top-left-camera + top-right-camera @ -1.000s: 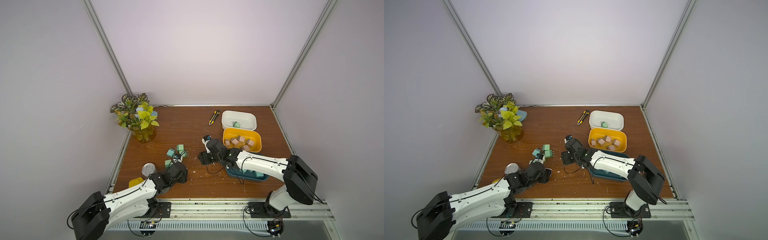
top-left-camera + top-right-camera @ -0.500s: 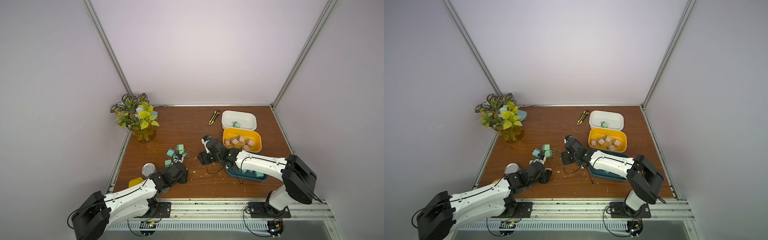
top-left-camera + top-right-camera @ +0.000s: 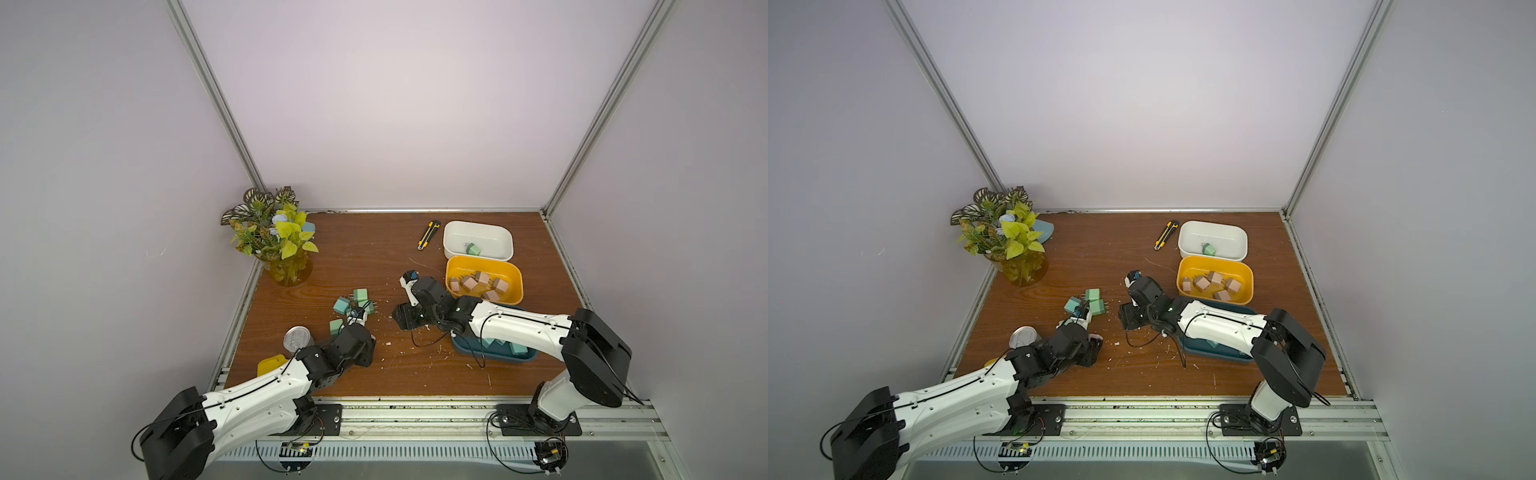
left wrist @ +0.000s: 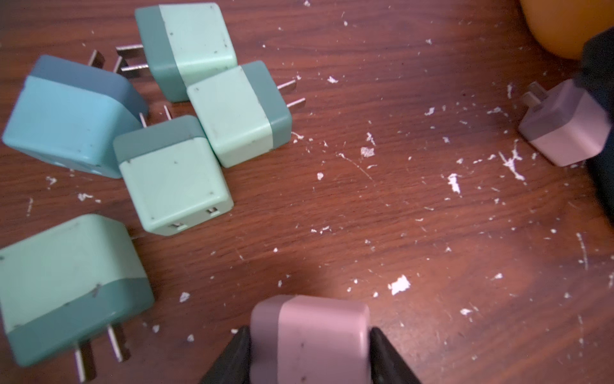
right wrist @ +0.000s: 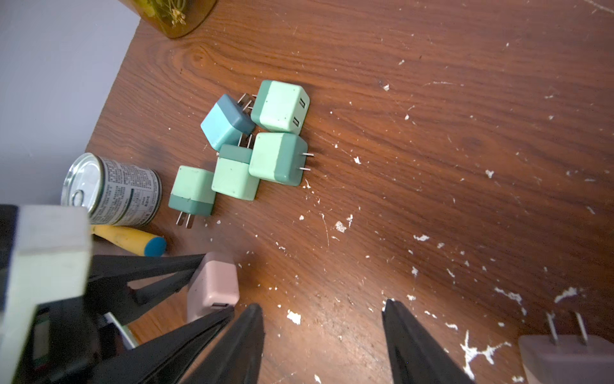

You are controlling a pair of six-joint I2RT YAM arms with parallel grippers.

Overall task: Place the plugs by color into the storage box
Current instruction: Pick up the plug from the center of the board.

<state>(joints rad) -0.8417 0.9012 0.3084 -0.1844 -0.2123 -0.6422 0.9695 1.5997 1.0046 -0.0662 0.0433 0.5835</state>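
Observation:
My left gripper (image 4: 309, 332) is shut on a pale pink plug (image 4: 312, 335) just above the table. The same plug (image 5: 212, 282) shows between its black fingers in the right wrist view. My right gripper (image 5: 321, 304) hangs open and empty close by, with another pink plug (image 5: 564, 359) lying on the wood beside it. Several mint green plugs (image 3: 360, 295) and one blue plug (image 5: 226, 123) lie clustered left of centre. The white box (image 3: 478, 227) holds one green plug (image 3: 473, 249). In the yellow box (image 3: 515, 286) lie several pink plugs. The dark teal box (image 3: 469, 353) sits partly under the right arm.
A yellow-black utility knife (image 3: 428, 235) lies at the back beside the white box. A plant in an amber vase (image 3: 286, 266) stands at the back left. A tin can (image 3: 297, 337) and a yellow tool (image 5: 129, 237) sit by the left edge. White flecks litter the wood.
The left gripper's fingers have closed in on the pink plug. Both arms have stayed almost where they were.

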